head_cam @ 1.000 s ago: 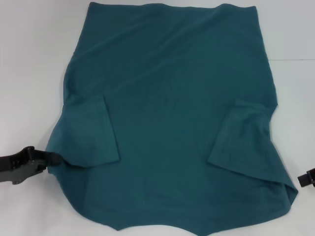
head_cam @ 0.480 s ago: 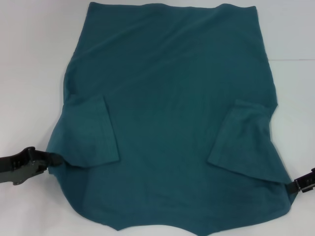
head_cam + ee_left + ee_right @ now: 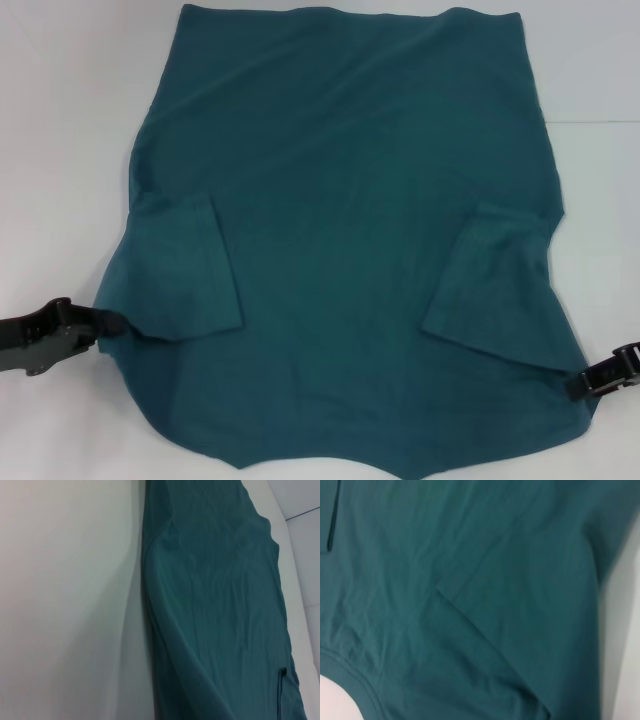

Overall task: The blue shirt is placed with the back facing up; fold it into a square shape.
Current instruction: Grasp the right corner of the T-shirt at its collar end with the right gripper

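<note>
No readable text, labels or numbers, as far as visible

Left arm's black end effector enters low from the left edge of the head view, lying near-level, pointing inward, tip touching the left margin of the dark teal-blue knit short-sleeved shirt just below the folded-in sleeve. Right arm's black end effector comes in low from the right edge, only its front part visible, tip at the shirt's lower right margin. Finger state unclear on both; neither wrist view shows own fingers.
</note>
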Motion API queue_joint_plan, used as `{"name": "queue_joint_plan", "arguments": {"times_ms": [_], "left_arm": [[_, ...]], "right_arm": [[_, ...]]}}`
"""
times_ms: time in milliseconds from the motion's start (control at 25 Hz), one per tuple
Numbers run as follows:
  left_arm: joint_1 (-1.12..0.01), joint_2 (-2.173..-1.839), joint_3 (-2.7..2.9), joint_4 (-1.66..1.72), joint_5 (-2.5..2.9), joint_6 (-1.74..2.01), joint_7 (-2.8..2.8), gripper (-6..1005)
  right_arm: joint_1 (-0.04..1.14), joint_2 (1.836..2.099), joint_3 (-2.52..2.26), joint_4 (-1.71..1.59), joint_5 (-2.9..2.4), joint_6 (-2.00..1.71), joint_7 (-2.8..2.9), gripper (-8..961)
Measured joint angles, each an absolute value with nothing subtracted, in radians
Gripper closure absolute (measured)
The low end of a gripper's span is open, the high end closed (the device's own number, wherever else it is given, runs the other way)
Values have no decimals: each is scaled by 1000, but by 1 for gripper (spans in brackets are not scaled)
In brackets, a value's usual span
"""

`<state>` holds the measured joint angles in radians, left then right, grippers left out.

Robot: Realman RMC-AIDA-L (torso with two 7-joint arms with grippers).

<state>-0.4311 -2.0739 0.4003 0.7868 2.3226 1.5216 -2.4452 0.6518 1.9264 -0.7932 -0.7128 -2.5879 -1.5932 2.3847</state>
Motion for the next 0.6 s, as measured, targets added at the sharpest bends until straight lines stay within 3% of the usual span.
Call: {"name": "queue_joint_plan", "arguments": {"times_ms": [600], "left_arm": [[-426, -2077, 400, 785, 2319, 1522, -2441, 962]], "right_arm": [[695, 1975, -804, -686, -2581, -1575, 2379, 418]]}}
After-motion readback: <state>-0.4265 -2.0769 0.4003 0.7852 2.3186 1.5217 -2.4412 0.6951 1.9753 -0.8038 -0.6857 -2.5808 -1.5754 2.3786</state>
